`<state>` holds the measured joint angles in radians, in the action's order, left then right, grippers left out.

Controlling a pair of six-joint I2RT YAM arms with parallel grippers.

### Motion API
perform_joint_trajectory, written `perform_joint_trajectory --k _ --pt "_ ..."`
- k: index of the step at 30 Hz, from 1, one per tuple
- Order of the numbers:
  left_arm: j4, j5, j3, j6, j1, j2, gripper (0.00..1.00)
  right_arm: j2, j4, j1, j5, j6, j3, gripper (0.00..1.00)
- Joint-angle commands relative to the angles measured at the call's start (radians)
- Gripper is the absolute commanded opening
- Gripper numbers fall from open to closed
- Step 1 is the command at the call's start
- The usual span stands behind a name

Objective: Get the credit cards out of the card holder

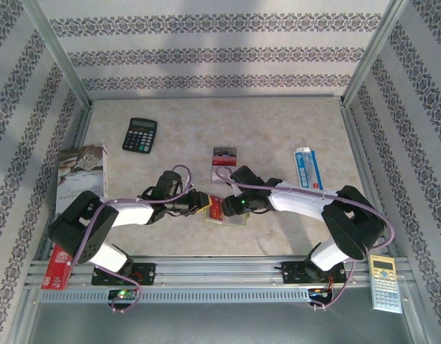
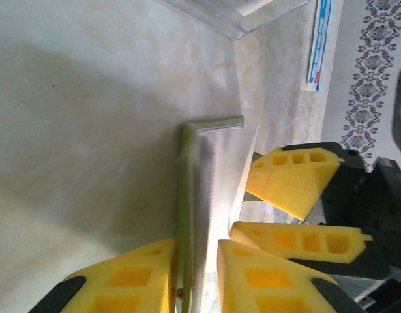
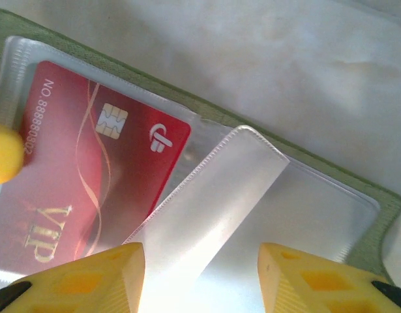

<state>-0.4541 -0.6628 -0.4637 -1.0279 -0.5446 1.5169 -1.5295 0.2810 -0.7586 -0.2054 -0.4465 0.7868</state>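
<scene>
so the left gripper (image 2: pixel 195 251) is clamped on the olive card holder (image 3: pixel 381 207) lying open mid table (image 1: pixel 277 122), right gripper (image 3: pixel 197 261) hangs open astride a clear pocket flap (image 3: pixel 213 195), red card (image 3: pixel 102 150) sits in its sleeve.

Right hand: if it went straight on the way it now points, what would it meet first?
Most likely the clear pocket flap standing between the open fingers of the right hand, then the card holder behind it. Depth is hard to judge from this close.
</scene>
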Motion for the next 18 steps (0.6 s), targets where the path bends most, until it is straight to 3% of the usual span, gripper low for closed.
perform_joint_trajectory --k 1,14,18 --pt "-0.052 -0.014 -0.024 -0.011 -0.018 0.015 0.21 0.039 0.046 0.015 0.034 0.004 -0.018 0.50" --pt "-0.034 -0.008 -0.032 -0.004 -0.020 -0.007 0.16 0.208 0.254 0.120 0.114 0.052 -0.039 0.51" --pt "-0.036 -0.009 -0.033 -0.009 -0.022 -0.006 0.15 0.285 0.258 0.135 0.032 0.018 0.000 0.51"
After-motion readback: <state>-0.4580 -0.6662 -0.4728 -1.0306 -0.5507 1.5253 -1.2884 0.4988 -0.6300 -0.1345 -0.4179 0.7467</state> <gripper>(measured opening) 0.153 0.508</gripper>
